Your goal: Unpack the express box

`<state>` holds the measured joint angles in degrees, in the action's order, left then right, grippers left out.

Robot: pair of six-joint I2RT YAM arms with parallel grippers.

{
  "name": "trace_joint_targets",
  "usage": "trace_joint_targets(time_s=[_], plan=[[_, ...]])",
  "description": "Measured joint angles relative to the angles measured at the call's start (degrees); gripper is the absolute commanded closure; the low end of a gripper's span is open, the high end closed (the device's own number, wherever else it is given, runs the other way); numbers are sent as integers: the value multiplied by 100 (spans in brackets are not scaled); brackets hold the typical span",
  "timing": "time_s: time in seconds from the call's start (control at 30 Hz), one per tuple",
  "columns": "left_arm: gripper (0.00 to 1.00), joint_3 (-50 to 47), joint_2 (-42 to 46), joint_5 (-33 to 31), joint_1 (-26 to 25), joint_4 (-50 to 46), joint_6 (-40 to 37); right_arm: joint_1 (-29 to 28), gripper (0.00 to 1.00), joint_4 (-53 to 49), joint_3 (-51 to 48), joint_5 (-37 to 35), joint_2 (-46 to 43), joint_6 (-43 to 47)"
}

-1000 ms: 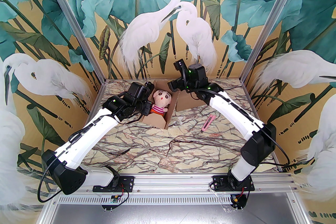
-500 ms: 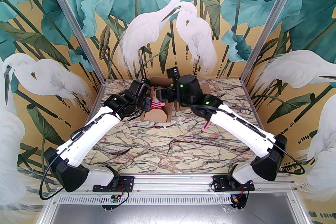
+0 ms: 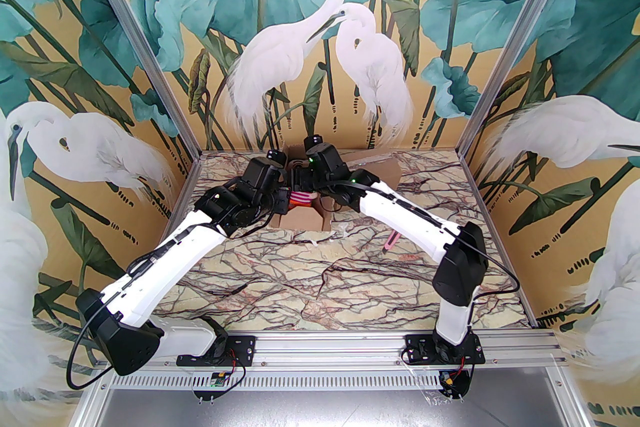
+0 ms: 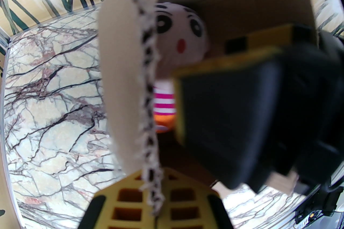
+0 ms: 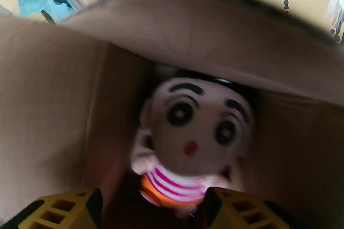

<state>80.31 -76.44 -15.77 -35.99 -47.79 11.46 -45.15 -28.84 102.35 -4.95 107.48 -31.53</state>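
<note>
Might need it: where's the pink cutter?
Top view: the pink cutter lies on the marble table, right of the cardboard box, partly under the right arm.

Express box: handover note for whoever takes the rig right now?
Left end effector: shut on the left flap of the express box, pinning it open.
Right end effector: open inside the box, jaws either side of the doll, no grip evident.
Pink cutter lies on the table by the right arm.
Done: box opened.
Left: grip the doll, lift it out, set it on the table.
</note>
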Motion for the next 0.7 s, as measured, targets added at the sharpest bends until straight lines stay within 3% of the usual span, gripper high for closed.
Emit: trace_joint_targets(time_s=[0.43, 0.7], plan=[[100, -212, 37, 382, -61, 245, 66, 138, 19, -205, 595, -540, 807, -494], [100, -579, 68, 562, -68, 619, -153, 310, 25, -15, 527, 76, 1058, -579]])
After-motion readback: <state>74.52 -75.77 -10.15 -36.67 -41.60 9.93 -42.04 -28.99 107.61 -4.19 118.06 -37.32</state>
